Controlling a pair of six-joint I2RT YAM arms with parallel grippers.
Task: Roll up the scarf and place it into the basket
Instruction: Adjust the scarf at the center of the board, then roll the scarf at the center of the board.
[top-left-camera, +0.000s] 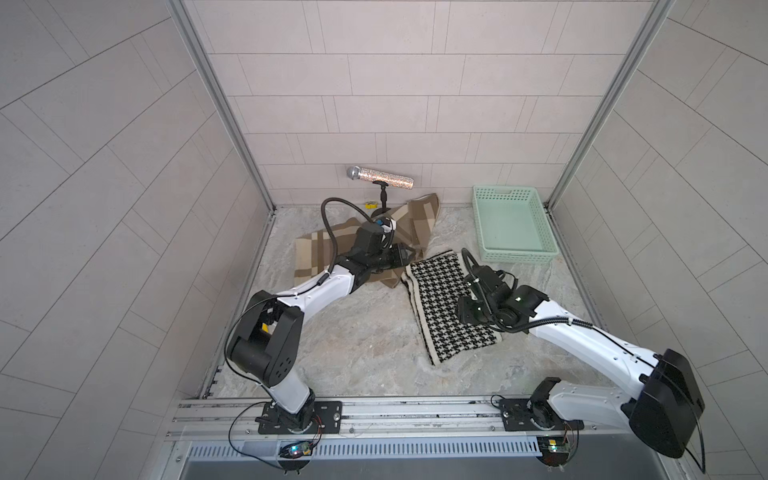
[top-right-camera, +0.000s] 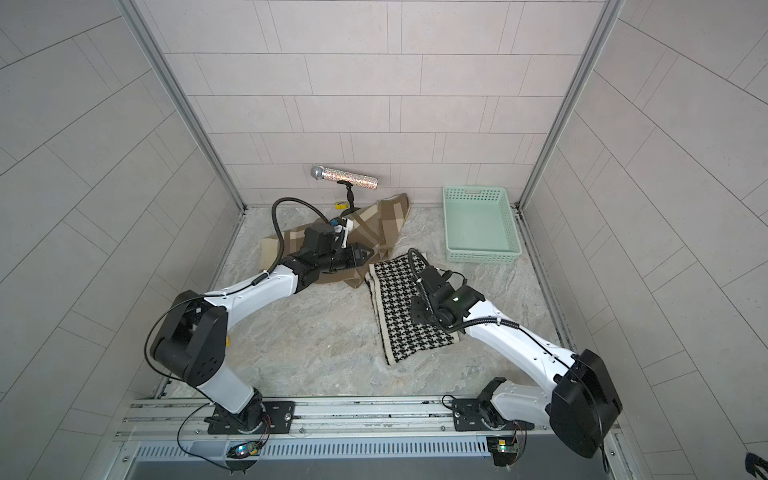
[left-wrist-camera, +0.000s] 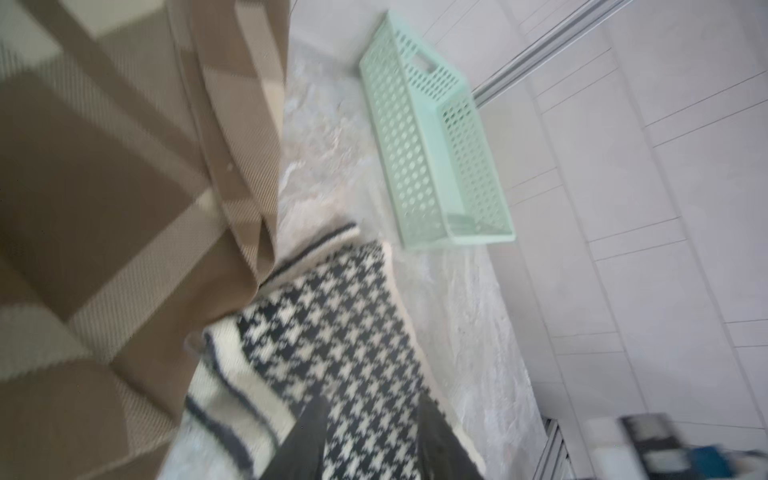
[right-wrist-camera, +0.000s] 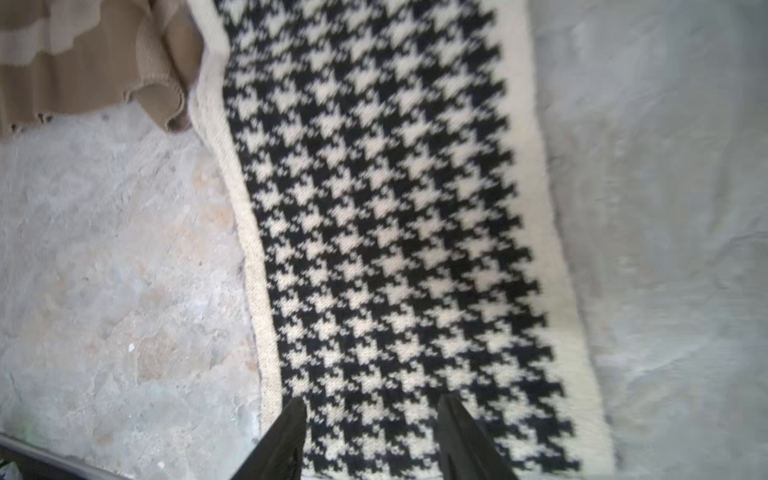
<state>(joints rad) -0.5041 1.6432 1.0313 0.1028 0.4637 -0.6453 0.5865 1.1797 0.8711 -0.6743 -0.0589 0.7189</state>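
The scarf (top-left-camera: 436, 307) is black-and-white houndstooth with a cream border and lies flat in a folded strip on the marbled table, as both top views show (top-right-camera: 395, 307). My left gripper (top-left-camera: 409, 252) hovers at the scarf's far end. In the left wrist view it (left-wrist-camera: 372, 403) stands open over the houndstooth (left-wrist-camera: 332, 316), and that picture is blurred. My right gripper (top-left-camera: 465, 311) is over the scarf's right side. Its jaws (right-wrist-camera: 372, 401) are apart, with only the weave (right-wrist-camera: 374, 208) below them. The mint-green basket (top-left-camera: 515, 257) sits empty at the back right (top-right-camera: 482, 255) (left-wrist-camera: 415, 166).
A brown plaid cloth (top-left-camera: 419, 220) lies crumpled at the back, under my left arm, and touches the scarf's far corner (right-wrist-camera: 83, 75). A glittery microphone (top-left-camera: 380, 177) on a black stand rises behind it, next to a small yellow item (top-left-camera: 371, 204). Tiled walls enclose three sides.
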